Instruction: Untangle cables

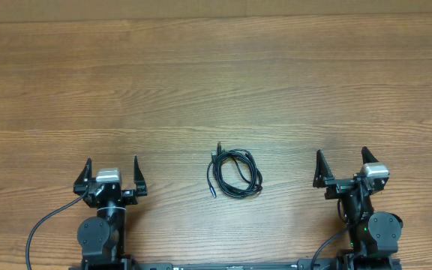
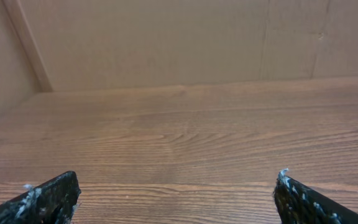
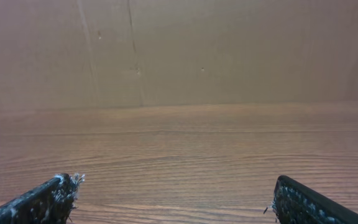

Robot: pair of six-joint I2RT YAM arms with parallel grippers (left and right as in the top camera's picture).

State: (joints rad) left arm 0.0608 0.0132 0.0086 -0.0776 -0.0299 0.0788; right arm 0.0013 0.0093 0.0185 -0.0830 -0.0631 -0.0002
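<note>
The cables [image 1: 234, 173] lie in a small black looped tangle on the wooden table, midway between the two arms, with plug ends at the top and lower left of the loops. My left gripper [image 1: 112, 165] stands open to the tangle's left, well apart from it, nothing between its fingers. To the right of the tangle my right gripper [image 1: 341, 157] is also open and empty. Both wrist views show only bare wood between wide-spread fingertips [image 2: 55, 196] [image 3: 303, 202]; the cables are out of those views.
The wooden table [image 1: 216, 82] stretches far ahead of both arms. A brown cardboard wall [image 2: 166, 43] stands at the table's far edge. Thick black arm wires [image 1: 43, 229] trail by the left base, near the front edge.
</note>
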